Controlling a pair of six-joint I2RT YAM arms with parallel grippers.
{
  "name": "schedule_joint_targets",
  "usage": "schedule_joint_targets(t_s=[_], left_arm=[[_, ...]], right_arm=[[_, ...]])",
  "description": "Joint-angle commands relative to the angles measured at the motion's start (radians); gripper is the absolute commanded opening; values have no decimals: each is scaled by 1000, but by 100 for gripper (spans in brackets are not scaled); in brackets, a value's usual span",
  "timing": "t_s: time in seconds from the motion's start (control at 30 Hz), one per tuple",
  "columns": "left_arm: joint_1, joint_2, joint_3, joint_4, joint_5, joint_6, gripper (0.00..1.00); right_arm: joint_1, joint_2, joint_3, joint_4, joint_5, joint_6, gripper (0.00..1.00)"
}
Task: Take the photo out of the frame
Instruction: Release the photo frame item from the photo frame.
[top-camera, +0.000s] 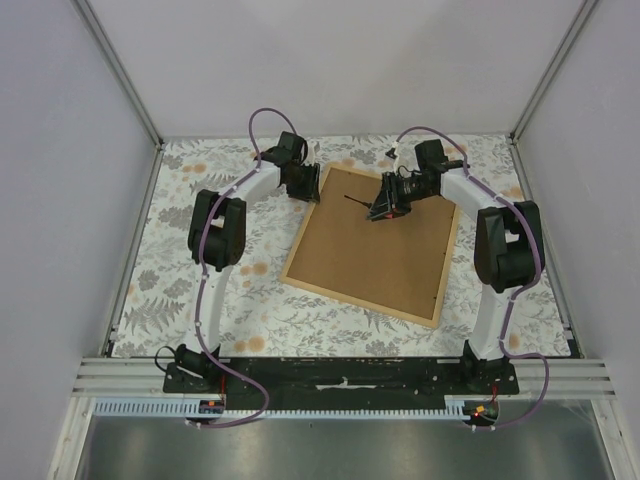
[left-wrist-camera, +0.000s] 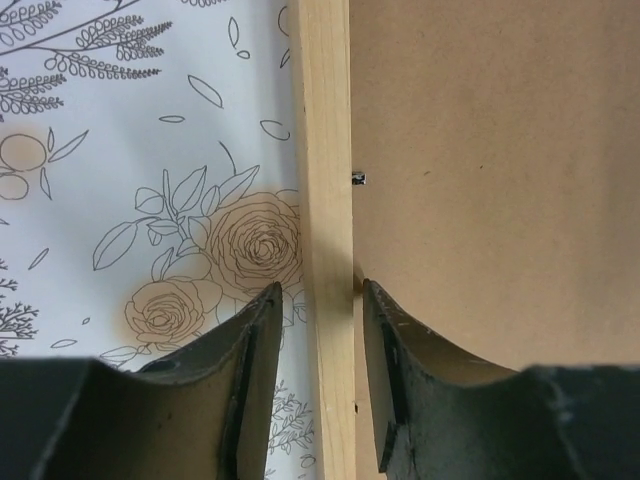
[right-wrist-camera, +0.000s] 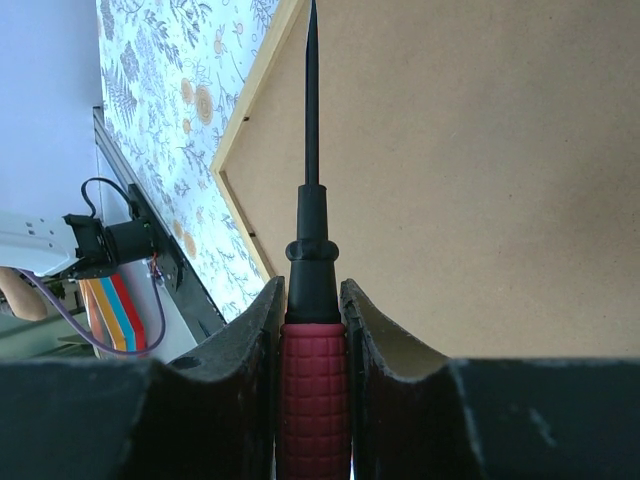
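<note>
Two arms bend out over the flowery desk (top-camera: 170, 290). One frame (left-wrist-camera: 325, 150) lies flat there, near the far side, with its smooth brown board (top-camera: 380, 250) facing up. The left claw (left-wrist-camera: 318, 295) points down, its two fingers apart, one on each side of the thin pale wood edge. The right claw (right-wrist-camera: 312, 290) squeezes one screwdriver (right-wrist-camera: 312, 250) with a bumpy red handle and a thin black tip. The photo cannot be seen.

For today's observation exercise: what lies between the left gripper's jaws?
The frame's wooden edge strip runs through that gap; the left wrist view shows it.
</note>
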Motion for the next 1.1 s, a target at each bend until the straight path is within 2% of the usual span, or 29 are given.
schedule_joint_targets(t_s=[0.0,0.07,0.17,0.27,0.47,0.6,0.63,0.73,0.83,0.97,1.07], left_arm=[[-10,17,6,-42,-99,62,43],[-14,10,-13,-37,-103,65,39],[-14,-12,-71,-37,-109,54,18],[-14,-61,-197,-26,-95,13,2],[-12,-243,-482,90,-28,-99,2],[-14,-352,-590,146,-23,-139,2],[-12,-374,-603,155,-21,-145,5],[-11,-418,-604,162,-12,-151,19],[-6,-428,-564,159,6,-148,29],[6,-415,-510,173,34,-133,35],[19,-402,-484,189,49,-130,36]], right_arm=[[3,-45,35,-7,10,-16,0],[5,-37,47,-5,17,-12,0],[8,-8,77,4,42,6,0],[11,52,123,18,83,38,0],[37,201,232,-4,10,95,0],[92,258,286,-56,-32,52,0],[105,262,292,-57,-29,44,0],[137,276,308,-64,-10,15,0],[149,319,340,-93,-50,9,0],[163,354,352,-102,-98,21,0],[169,365,346,-104,-108,24,0]])
